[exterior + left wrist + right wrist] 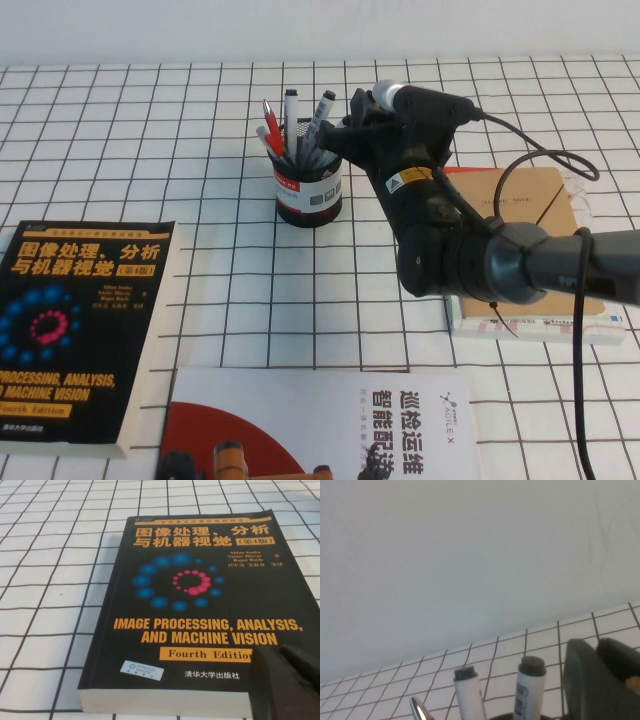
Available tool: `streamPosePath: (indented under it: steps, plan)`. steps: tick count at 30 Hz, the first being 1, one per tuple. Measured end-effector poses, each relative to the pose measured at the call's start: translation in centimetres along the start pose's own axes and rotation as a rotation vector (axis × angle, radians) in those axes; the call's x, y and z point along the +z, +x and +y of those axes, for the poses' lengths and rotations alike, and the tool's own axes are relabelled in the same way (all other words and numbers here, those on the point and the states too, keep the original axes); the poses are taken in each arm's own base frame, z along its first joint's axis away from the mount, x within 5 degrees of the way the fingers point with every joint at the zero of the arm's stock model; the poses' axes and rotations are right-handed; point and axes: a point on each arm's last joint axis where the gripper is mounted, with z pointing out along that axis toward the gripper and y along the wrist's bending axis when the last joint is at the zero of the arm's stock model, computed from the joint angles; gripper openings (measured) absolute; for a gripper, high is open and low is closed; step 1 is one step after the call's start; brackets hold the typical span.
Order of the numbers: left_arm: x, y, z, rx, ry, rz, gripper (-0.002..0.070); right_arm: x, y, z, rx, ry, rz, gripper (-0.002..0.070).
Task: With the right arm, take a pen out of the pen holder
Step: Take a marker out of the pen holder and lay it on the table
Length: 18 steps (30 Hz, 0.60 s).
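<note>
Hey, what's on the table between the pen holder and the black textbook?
Only bare gridded cloth, shown in the high view. The right tool is at the pens in the pen holder; the left tool is at the near edge of the table, by the white booklet.

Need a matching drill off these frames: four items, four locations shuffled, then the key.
Items
1. pen holder
2. black textbook
3. right gripper
4. left gripper

Places
A. near edge of the table, by the white booklet
B. far middle of the table, upright, pens standing in it
C. at the holder's top, beside the pens
D. lying flat on the table's left side

Pairs: 1-B, 2-D, 3-C, 4-A
</note>
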Motion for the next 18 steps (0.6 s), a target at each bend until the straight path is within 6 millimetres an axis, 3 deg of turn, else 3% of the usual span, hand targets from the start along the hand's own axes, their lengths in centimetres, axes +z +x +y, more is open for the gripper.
streamPosePath:
  steps: [5, 18]
  plan:
    - [0.0, 0.0, 0.0, 0.000, 0.000, 0.000, -0.0003, -0.1, -0.9, 0.5, -0.009, -0.008, -0.004, 0.0006]
    - [0.0, 0.0, 0.0, 0.000, 0.000, 0.000, -0.0003, -1.1, -6.0, 2.7, -0.052, -0.054, -0.053, 0.0005]
